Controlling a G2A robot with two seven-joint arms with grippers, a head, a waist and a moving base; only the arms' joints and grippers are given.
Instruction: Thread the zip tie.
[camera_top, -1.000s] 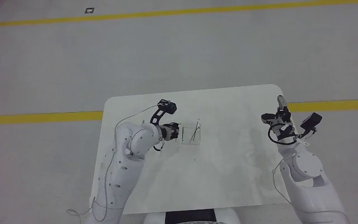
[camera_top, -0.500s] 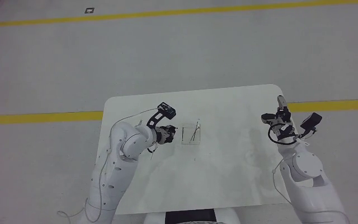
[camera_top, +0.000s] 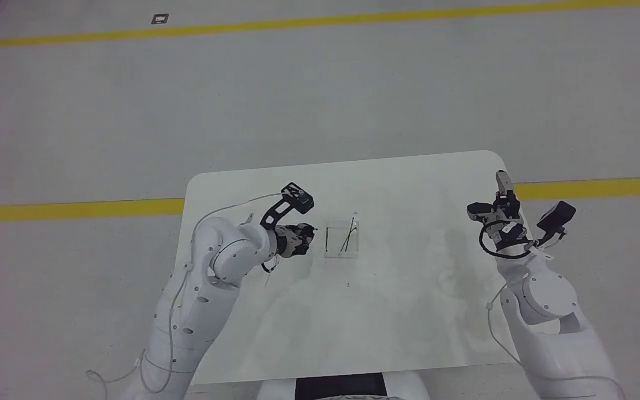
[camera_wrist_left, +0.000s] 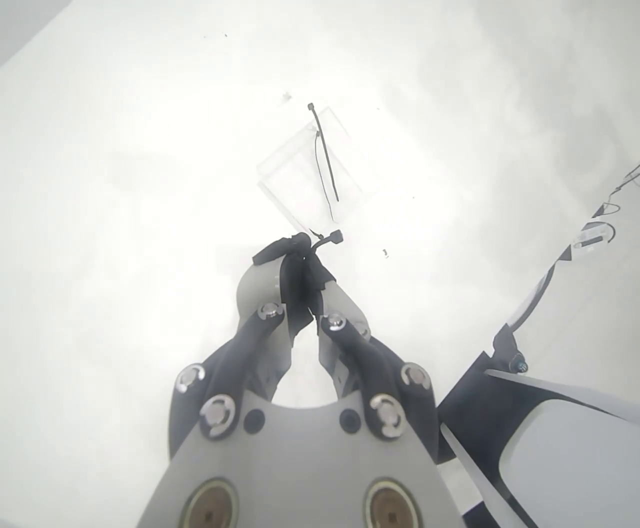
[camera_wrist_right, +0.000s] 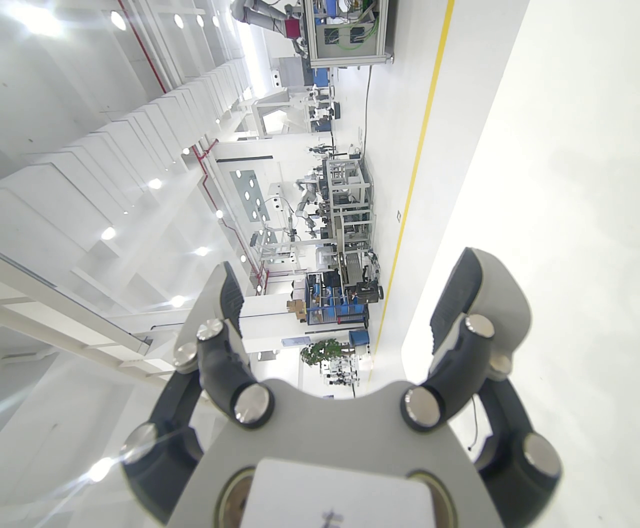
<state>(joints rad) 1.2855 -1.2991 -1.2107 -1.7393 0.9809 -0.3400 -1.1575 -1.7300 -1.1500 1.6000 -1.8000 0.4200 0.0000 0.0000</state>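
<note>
Toward the left side of the table (camera_top: 420, 300), my left gripper (camera_wrist_left: 300, 252) is pinched closed on a black zip tie (camera_wrist_left: 331, 239), whose head pokes out in front of it, just beside the near edge of the clear tray (camera_wrist_left: 287, 167). Three spare ties (camera_wrist_left: 325, 150) lie in that tray. I can't follow the held tie's tail, so I judge the first need is to locate it. Over at the table's right edge, my right gripper (camera_wrist_right: 345, 285) is raised with its jaws spread wide and nothing between them. To do this well I'd bring the head toward the middle, turn its slot to face the right arm, grip the tail close to its tip so it doesn't flex, and feed slowly
</note>
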